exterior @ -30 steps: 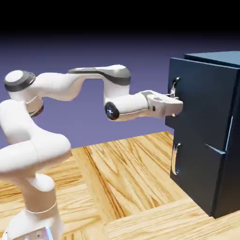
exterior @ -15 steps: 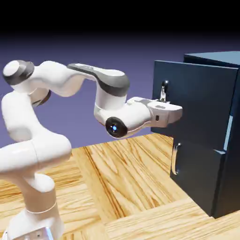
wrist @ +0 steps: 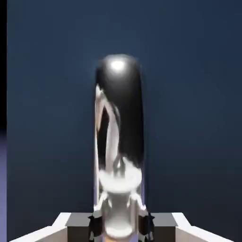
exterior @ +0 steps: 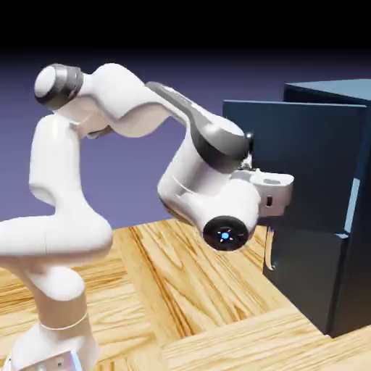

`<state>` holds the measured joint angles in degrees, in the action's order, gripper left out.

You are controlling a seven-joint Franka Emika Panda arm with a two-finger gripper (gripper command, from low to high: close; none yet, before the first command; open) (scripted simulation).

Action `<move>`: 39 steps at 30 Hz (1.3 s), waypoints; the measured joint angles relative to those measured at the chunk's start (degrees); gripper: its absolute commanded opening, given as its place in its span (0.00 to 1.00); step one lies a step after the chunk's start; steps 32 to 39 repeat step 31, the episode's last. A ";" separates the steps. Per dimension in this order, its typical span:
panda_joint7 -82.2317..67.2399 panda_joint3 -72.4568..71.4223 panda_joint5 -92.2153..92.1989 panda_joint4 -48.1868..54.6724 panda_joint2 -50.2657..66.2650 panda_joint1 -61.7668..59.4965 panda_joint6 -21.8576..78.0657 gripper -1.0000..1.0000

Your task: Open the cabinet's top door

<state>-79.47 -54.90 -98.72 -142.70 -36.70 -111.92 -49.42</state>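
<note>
The dark navy cabinet (exterior: pixel 351 275) stands at the exterior view's right. Its top door (exterior: pixel 308 156) stands swung out from the body, its free edge toward the left. My white hand (exterior: pixel 272 190) holds the handle at the door's front, and the bulky wrist hides the fingers there. In the hand view the door's silver handle (wrist: pixel 119 118) rises large in the middle against the navy panel (wrist: pixel 194 94). My gripper (wrist: pixel 120 223) is shut on the handle's lower end, with a grey fingertip (wrist: pixel 96 223) at each side.
The lower panel (exterior: pixel 308 272) is closed, its own silver handle (exterior: pixel 269 250) just under my wrist. The wooden table (exterior: pixel 188 290) stretches in front of the cabinet. My elbow rises high at the exterior view's left.
The top door has swung further out to the left with the handle in my grip. My wrist has rolled and dropped, and the elbow has lifted.
</note>
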 measured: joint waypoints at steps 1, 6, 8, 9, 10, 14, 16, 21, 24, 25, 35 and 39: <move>-1.24 -1.24 2.42 1.85 2.08 -1.92 0.70 0.00; -5.47 -8.69 13.26 10.54 12.46 -10.52 1.44 0.00; -6.19 -12.09 16.99 13.50 16.62 -13.54 0.68 0.00; -6.35 -13.83 18.73 14.81 18.69 -14.95 0.10 0.00; -6.39 -15.58 20.38 16.00 20.77 -16.29 -0.61 0.00; -5.47 -21.04 26.22 19.25 29.07 -19.42 -4.65 0.00; -4.54 -21.87 28.79 20.17 33.23 -18.87 -7.17 0.00; -1.60 -20.88 35.40 22.82 43.61 -14.35 -12.68 0.00; 0.51 -18.59 39.76 25.53 49.84 -10.09 -14.62 0.00; 1.28 -17.72 41.28 26.70 51.92 -8.52 -14.95 0.00; 5.96 -12.85 49.61 35.47 63.20 0.55 -13.90 1.00; 5.96 -12.85 49.61 35.47 63.20 0.55 -13.90 1.00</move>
